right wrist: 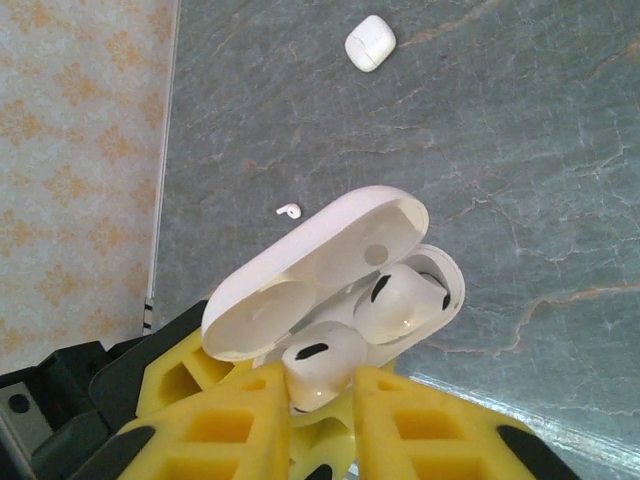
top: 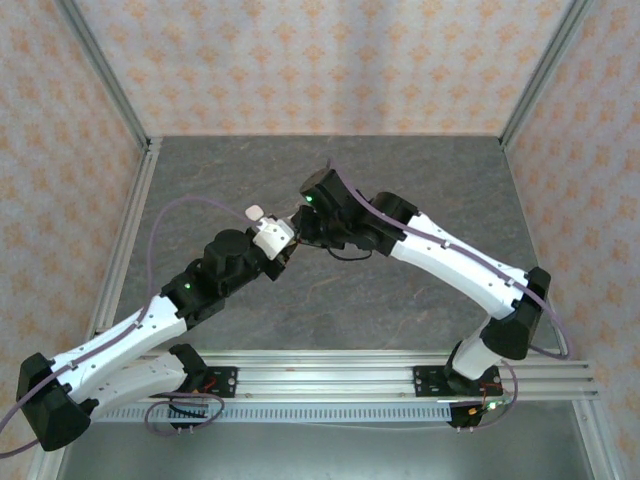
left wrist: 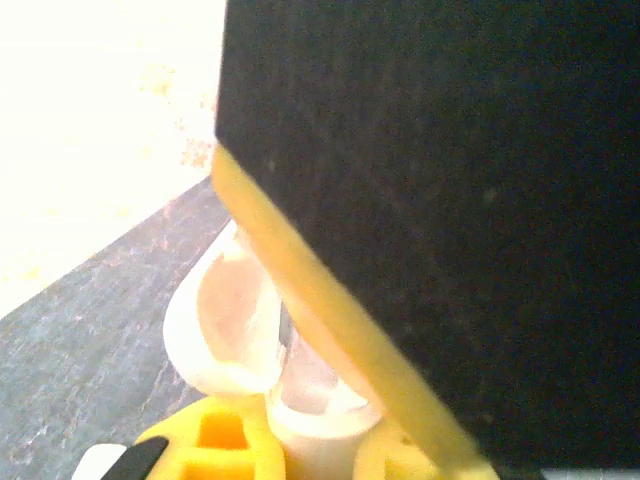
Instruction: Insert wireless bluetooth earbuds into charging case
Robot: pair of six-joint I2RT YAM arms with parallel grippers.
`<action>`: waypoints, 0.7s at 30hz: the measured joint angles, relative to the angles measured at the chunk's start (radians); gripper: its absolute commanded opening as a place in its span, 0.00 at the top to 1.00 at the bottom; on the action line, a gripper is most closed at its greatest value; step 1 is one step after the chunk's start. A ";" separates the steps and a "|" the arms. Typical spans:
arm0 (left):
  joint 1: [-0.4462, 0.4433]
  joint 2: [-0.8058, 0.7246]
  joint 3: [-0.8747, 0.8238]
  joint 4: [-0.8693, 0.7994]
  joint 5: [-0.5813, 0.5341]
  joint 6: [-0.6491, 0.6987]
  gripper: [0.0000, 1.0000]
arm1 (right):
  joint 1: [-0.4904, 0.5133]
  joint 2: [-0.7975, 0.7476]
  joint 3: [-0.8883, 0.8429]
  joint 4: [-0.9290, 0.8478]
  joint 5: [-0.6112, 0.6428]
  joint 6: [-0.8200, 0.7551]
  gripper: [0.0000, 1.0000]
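We keep the charging case (right wrist: pixel 330 255) lifted over the middle of the desk (right wrist: pixel 520 150). The left tool (top: pixel 272 240) is clamped on it and the lid stands open, so the wells face the right tool (right wrist: pixel 318 378), whose yellow fingers (right wrist: pixel 230 410) are pinched on one earbud (right wrist: pixel 322 362) at the free well, just beside the seated earbud (right wrist: pixel 402 300). These pieces are smooth, glossy, rounded white plastic against the dull, grey-veined desk; a loose earbud (right wrist: pixel 289 211) lies nearer the desk edge by the patterned wall, and a closed case (right wrist: pixel 370 43) lies well apart.
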 measured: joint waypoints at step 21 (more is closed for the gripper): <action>-0.002 -0.025 -0.018 0.027 -0.020 0.017 1.00 | -0.001 -0.015 0.011 0.028 0.002 -0.016 1.00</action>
